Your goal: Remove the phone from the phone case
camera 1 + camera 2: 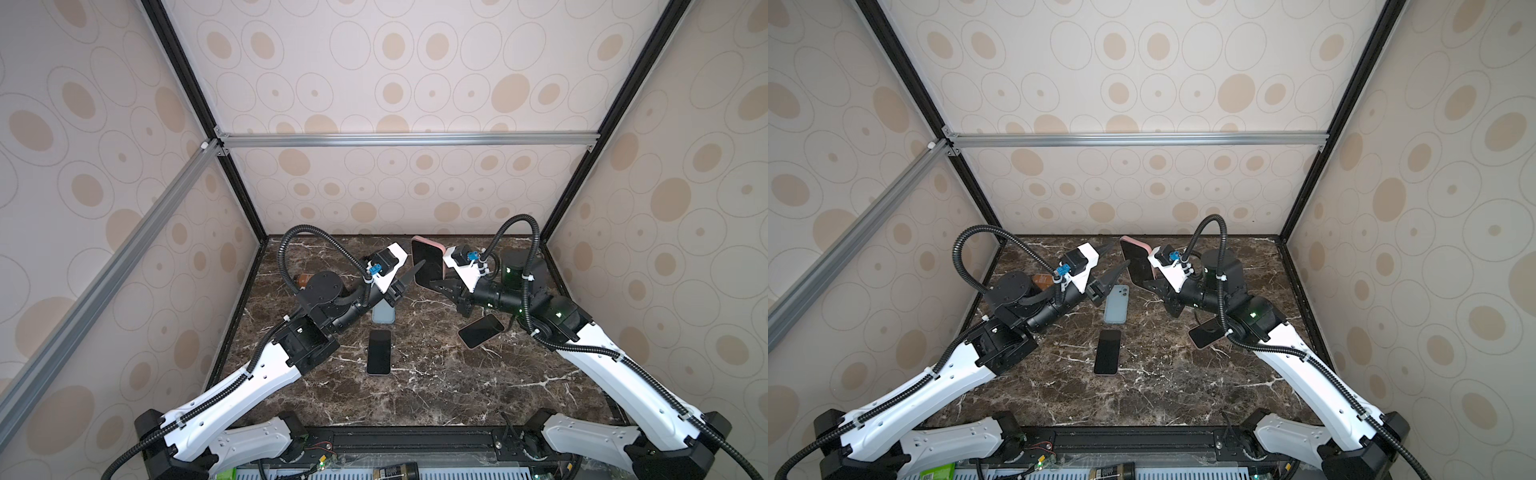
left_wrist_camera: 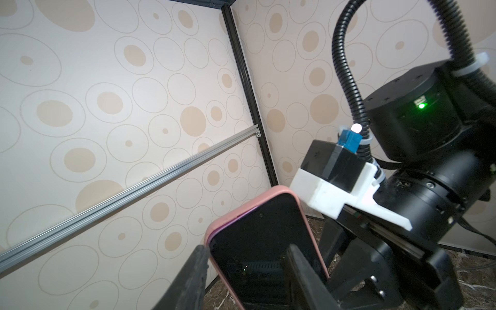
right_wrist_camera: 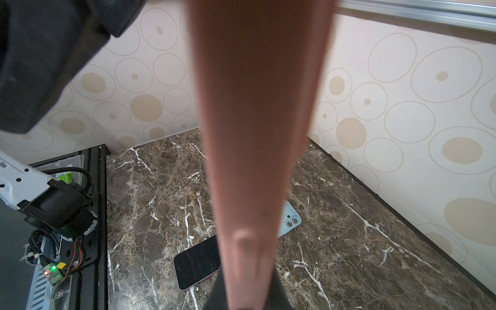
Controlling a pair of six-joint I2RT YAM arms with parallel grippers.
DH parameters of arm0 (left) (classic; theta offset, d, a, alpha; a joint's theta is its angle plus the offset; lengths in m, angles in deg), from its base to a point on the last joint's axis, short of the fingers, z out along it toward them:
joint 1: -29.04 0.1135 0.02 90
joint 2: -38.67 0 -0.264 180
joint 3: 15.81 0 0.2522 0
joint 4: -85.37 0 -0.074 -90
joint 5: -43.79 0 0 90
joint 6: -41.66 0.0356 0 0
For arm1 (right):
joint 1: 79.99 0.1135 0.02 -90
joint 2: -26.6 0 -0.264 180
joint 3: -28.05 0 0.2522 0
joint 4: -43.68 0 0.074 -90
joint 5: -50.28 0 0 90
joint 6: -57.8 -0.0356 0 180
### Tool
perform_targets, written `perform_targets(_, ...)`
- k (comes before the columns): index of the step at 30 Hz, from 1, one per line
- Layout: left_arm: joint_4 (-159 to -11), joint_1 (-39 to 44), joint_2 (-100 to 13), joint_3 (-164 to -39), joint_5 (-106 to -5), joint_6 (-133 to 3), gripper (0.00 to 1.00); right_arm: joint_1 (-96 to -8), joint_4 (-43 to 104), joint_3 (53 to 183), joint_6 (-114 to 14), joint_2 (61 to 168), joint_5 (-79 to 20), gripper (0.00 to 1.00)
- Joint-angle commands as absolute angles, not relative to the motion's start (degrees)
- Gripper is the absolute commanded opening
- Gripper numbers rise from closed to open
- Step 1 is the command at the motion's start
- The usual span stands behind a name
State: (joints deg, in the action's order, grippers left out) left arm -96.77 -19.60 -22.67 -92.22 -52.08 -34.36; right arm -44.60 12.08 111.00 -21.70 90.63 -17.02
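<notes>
Item: phone point(image 2: 257, 233) in pink phone case point(image 3: 255, 134) — held upright off the desk point(image 1: 436, 386), lower end clamped in the right jaws. Left jaws stand apart, straddling the case's rim. Likely stiff, glass-faced, slick; soft case — peel at a corner.

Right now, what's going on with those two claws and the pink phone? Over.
Right gripper shut on pink-cased phone, held upright in the air. Left gripper open, at its screen side. Phone not yet out of case. Black phone lies flat below.
</notes>
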Motion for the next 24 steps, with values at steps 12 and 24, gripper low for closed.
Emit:
perform_targets(12,-98.71,-19.66,-23.6,-92.94,-52.38,-32.96,0.45,-44.18,15.81,113.26,-20.71,90.33,-13.27,0.0)
perform_targets(24,-98.27,-19.7,-24.1,-93.46,-51.39,-32.34,0.45,-43.99,16.83,113.0,-20.2,90.52,-11.9,0.0)
